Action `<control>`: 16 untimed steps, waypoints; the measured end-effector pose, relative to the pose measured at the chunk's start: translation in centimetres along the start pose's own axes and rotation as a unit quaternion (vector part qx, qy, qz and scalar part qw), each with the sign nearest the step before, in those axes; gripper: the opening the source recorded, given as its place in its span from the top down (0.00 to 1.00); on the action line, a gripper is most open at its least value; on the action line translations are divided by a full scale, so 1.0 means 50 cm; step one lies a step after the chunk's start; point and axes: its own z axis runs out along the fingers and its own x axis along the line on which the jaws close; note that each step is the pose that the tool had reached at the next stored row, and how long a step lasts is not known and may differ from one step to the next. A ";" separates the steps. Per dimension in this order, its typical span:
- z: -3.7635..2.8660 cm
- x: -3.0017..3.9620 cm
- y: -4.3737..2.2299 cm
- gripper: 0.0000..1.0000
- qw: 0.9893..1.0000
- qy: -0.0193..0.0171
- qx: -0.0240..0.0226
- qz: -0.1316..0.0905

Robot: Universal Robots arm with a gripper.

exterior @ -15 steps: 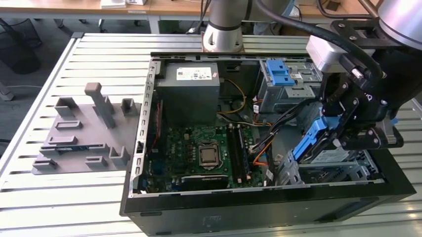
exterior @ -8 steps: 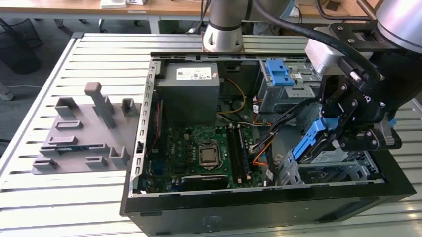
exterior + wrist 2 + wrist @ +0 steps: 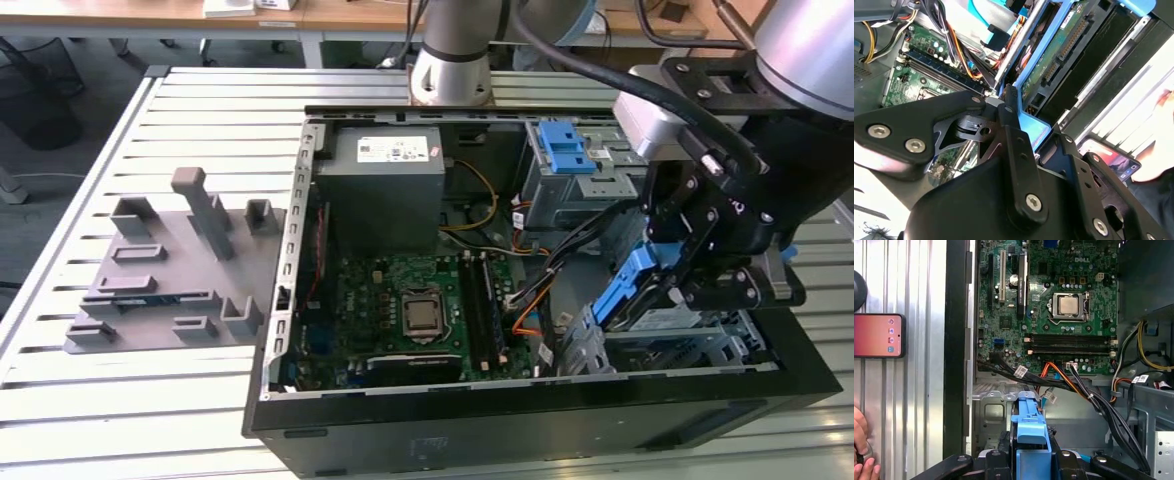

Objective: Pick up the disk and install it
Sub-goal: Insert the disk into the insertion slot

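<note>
The disk (image 3: 622, 292), in its bright blue carrier frame, is held on edge and tilted inside the open computer case. It hangs just over the metal drive cage (image 3: 694, 345) at the case's corner on the exterior view's right. My gripper (image 3: 663, 285) is shut on the disk. In the first wrist view the blue carrier (image 3: 1029, 426) sits between the black fingers (image 3: 995, 460) of the gripper (image 3: 1029, 459). In the second wrist view the disk's green circuit board (image 3: 1056, 55) and blue frame (image 3: 1030, 126) rise past the gripper (image 3: 1029, 131). Whether the disk touches the cage I cannot tell.
The case holds a motherboard (image 3: 414, 300), a grey power-supply box (image 3: 387, 175), a drive cage with blue latches (image 3: 574, 155) and bundled cables (image 3: 1104, 405). A grey fixture (image 3: 174, 265) lies on the slatted table at the exterior view's left. A phone (image 3: 879, 335) and a hand (image 3: 861, 452) are beside the case.
</note>
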 end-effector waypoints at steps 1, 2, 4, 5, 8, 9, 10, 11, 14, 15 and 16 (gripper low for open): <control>0.002 0.000 0.000 0.64 1.000 0.000 0.000 0.000; 0.003 0.000 0.000 0.64 1.000 0.000 0.000 0.000; 0.007 0.000 0.000 0.64 1.000 0.000 0.000 0.000; 0.008 0.000 0.000 0.64 1.000 0.000 0.000 0.000; 0.012 0.000 0.000 0.64 1.000 0.000 0.000 0.000; 0.014 0.000 0.000 0.64 1.000 0.000 0.000 0.000; 0.015 0.000 0.000 0.64 1.000 0.000 0.000 0.000; 0.017 0.000 0.000 0.64 1.000 0.000 0.000 0.000; 0.022 0.000 0.000 0.64 1.000 0.000 0.000 0.000; 0.023 0.000 0.000 0.64 1.000 0.000 0.000 0.000; 0.025 0.000 0.000 0.64 1.000 0.000 0.000 0.000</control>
